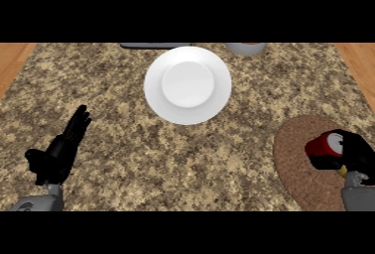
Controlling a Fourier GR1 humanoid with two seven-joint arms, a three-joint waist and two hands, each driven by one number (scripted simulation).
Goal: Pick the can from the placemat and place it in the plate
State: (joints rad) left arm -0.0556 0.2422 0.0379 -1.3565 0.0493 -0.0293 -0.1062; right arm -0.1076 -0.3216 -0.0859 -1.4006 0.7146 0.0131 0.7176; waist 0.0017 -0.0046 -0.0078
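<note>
A speckled granite counter (219, 163) was seen from above, with strips of wooden surface (15, 59) showing at its far left and far right corners. A white round plate (187, 85) was set on the far middle part of the counter, with nothing on it. At the near right, a brown round placemat (300, 163) was laid on the counter, partly cut off by the right edge of the view. The red can (322, 149) was found over the right part of the placemat, well apart from the plate, its pale end turned toward the right. The right hand (357, 154) was curled round the can, with black fingers wrapped over its right side, so that part of the can was hidden. The left hand (60, 151) was held open at the near left, fingers straight and pointing away, touching nothing. At the far edge, a grey vessel (245, 48) and a dark flat object (150, 45) were only partly seen.
</note>
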